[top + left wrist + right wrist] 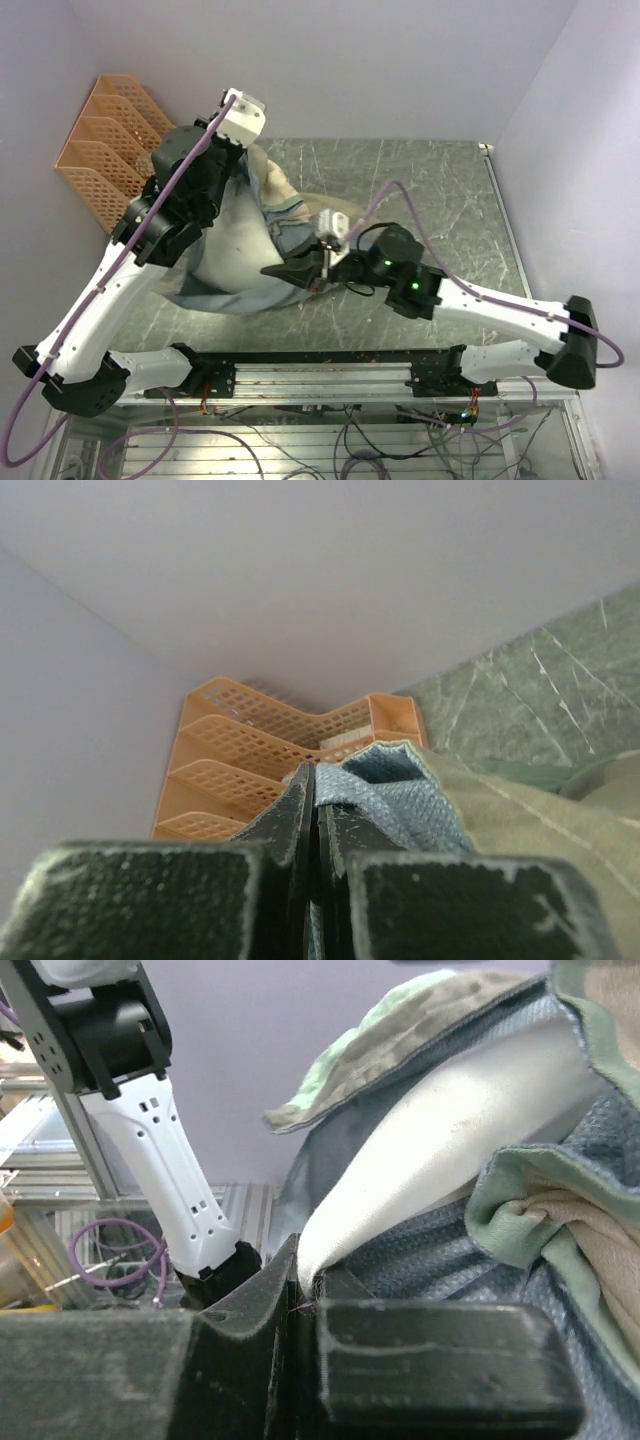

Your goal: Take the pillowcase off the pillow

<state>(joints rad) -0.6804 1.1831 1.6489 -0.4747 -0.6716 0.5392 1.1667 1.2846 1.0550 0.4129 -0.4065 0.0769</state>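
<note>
Standing in the back left corner of the table [440,190] was an orange rack [105,140]; the left arm hid part of the pillow [235,245] mid-table. The left gripper [316,780] pinched the blue-grey pillowcase [400,790] tight; the right gripper [298,1278] clamped the pillow's white corner.

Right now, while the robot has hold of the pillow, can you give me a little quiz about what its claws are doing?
1. Fill the gap: the left claw is shut on the blue-grey ____.
2. Pick one. The right claw and the pillow: A, the claw is wide open above it; B, the claw is shut on its corner; C, the claw is not touching it.
3. True or false: the pillow is completely out of the pillowcase.
Key: 1 pillowcase; 2 B; 3 false.
</note>
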